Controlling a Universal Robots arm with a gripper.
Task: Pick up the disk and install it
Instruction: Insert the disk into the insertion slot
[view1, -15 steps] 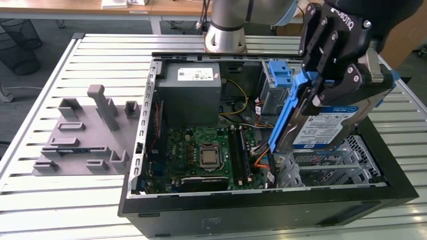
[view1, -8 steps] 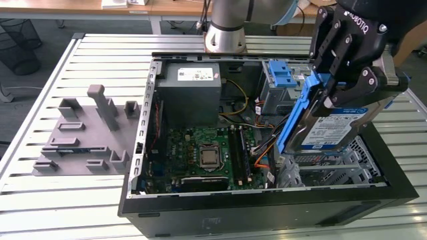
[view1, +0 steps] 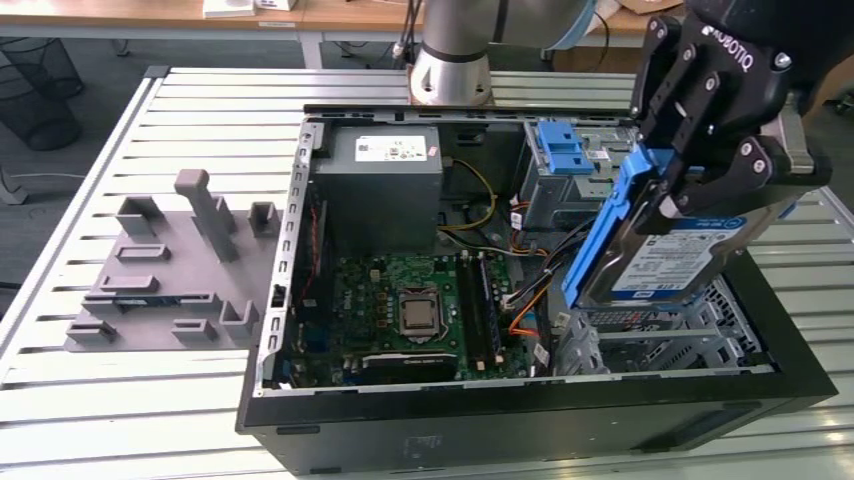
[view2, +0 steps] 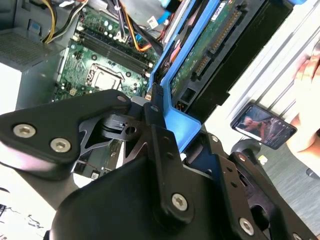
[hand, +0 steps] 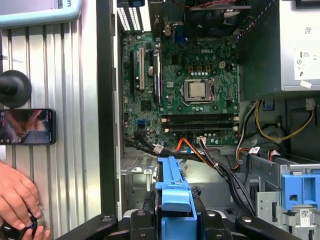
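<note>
Disk (view1: 663, 258), pinched edgewise by the fingers (view1: 731, 168), hangs tilted above the open case (view1: 534, 415).

We see the disk (view1: 671, 255), a silver-grey drive with a white and blue label, framed by a bright blue bracket. It is clamped in the gripper (view1: 707, 185) and steeply tilted over the open computer case (view1: 507, 410). In the second wrist view its green circuit-board underside (view2: 200, 52) shows.
</note>
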